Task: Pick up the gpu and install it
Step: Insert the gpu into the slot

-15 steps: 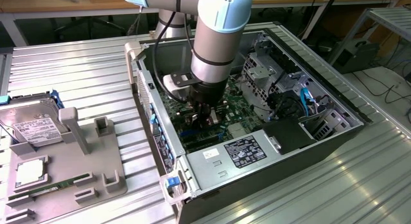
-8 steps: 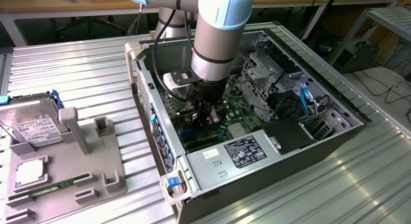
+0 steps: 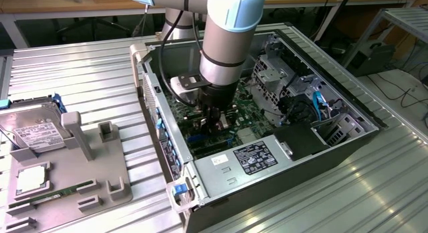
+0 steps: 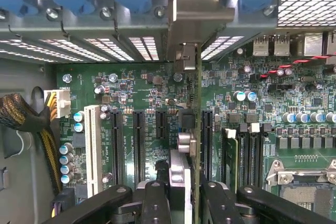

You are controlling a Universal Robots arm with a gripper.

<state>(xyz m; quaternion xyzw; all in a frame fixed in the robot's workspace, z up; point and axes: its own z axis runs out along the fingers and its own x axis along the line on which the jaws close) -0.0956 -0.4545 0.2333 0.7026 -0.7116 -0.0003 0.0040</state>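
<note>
Black two-finger gripper (image 4: pixel 185 195) is clenched on the gpu (image 4: pixel 198 129), a thin card seen edge-on with a silver metal bracket at its far end, held upright between the fingers (image 4: pixel 157 198). Card stands just above the green motherboard (image 4: pixel 142 85), in line with the black expansion slots (image 4: pixel 139 140), its bracket meeting the grey rear slot openings. In the exterior view, the grey-and-blue arm (image 3: pixel 224 42) reaches down into the open grey computer case (image 3: pixel 348 105). On the exterior view's left, a grey fixture tray (image 3: pixel 93 185) carries a silver hard drive with a white label (image 3: pixel 37 133)
</note>
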